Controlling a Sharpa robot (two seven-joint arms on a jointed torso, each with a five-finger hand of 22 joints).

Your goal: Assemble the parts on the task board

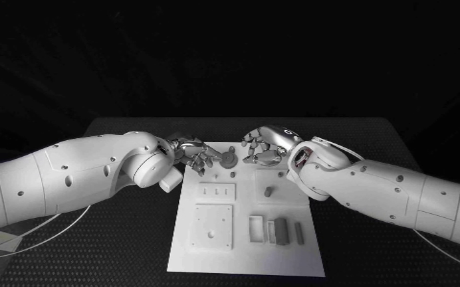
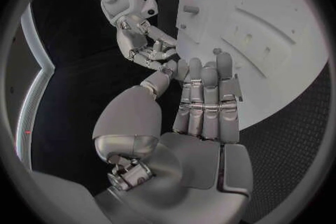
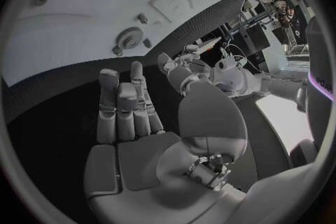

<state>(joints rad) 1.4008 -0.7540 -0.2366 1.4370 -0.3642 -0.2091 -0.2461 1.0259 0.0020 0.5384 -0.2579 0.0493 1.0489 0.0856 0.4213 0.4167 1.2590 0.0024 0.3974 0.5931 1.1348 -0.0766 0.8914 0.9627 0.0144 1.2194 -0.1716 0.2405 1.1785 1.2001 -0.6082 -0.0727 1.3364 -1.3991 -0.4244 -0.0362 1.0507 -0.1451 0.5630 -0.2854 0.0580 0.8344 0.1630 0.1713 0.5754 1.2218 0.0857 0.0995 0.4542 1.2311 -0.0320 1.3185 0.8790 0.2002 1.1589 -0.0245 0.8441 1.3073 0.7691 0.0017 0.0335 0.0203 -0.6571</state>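
**Both hands hover at the far end of the task board, holding nothing**

The left hand [image 1: 195,155] sits at the far left corner of the task board [image 1: 244,260], fingers loosely curled and slightly apart. In the left wrist view its fingers [image 2: 207,102] lie side by side, nearly straight, with the thumb set off to one side; nothing sits in the palm. Its fingertips reach over the board's edge.

The right hand [image 1: 262,145] faces it from the other side, above the board's far edge, fingers bent downward and separated. The right wrist view shows the palm bare and the fingers [image 3: 123,106] stretched out together, nothing between them and the thumb. The two hands are near each other but apart.

Between them, on the far part of the board, lies a round disc-shaped part [image 1: 229,162], seen in the right wrist view as a ringed disc [image 3: 129,38] with small pegs just beside it. Whether either hand touches it cannot be told.

Nearer the robot, a small upright peg [image 1: 269,192] stands right of the board's middle. At the near right, four oblong pieces [image 1: 277,231] lie side by side. On the left half are a small plate with slots [image 1: 217,192] and, nearer, a larger square panel [image 1: 213,226]. The board rests on the black surface [image 1: 383,260].
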